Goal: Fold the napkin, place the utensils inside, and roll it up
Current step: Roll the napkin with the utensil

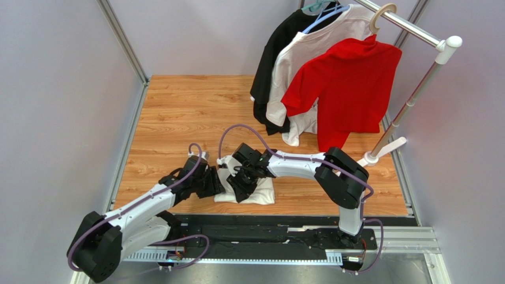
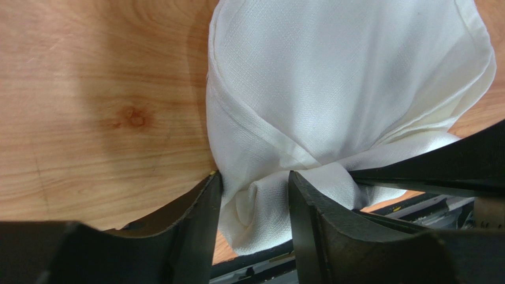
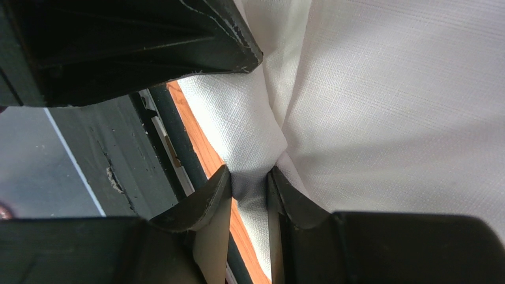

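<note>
Left gripper [image 2: 255, 204]: black jaws closing on a gathered fold of the thin white square cloth napkin [image 2: 344, 83]. Right gripper [image 3: 249, 189]: jaws pinched tight on another bunched fold. Napkin: crumpled between both grippers, lying on the light wooden table [image 1: 178, 112] near its front edge.

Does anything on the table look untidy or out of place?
Yes. The napkin is bunched and creased, not flat or neatly folded. The left fingers are closing on a gathered wad of it and the right fingers pinch another.
</note>
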Controlling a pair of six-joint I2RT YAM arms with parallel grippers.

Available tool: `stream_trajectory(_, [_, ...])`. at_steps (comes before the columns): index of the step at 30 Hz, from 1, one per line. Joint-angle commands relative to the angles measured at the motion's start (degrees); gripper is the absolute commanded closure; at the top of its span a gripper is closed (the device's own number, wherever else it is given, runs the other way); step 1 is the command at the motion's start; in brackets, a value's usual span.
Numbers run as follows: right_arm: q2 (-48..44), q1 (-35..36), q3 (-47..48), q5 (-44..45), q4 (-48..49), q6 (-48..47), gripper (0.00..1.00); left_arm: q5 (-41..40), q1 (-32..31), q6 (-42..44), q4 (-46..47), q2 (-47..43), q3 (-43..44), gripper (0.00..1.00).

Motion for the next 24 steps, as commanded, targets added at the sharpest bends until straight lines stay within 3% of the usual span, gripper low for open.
stream_trajectory(1, [4.3,-1.6,-2.4,0.2,-9.5,1.9,0.92,1.2,0.2,3.4,5.6,3.8,1.9,0.49])
stream_trajectory(8, [4.1,-4.2,-4.3,-0.6,-9.2,4.4,0.93,6.2,0.2,8.9,16.8,9.7,4.0,0.48])
stream_trajectory(13, [3.7,-5.5,-6.2,-1.0,-7.6,6.9,0.93,6.4,0.1,11.1,16.0,13.3,7.7,0.42])
stream_trajectory(19, [5.0,-6.5,-5.4,-2.7,-6.4,8.5,0.94,-3.0,0.2,9.1,6.6,4.1,6.1,0.33])
stream_trajectory(24, [7.6,-7.9,-4.3,-5.2,-6.1,8.0,0.95,-1.8,0.2,6.4,7.4,-5.2,0.9,0.32])
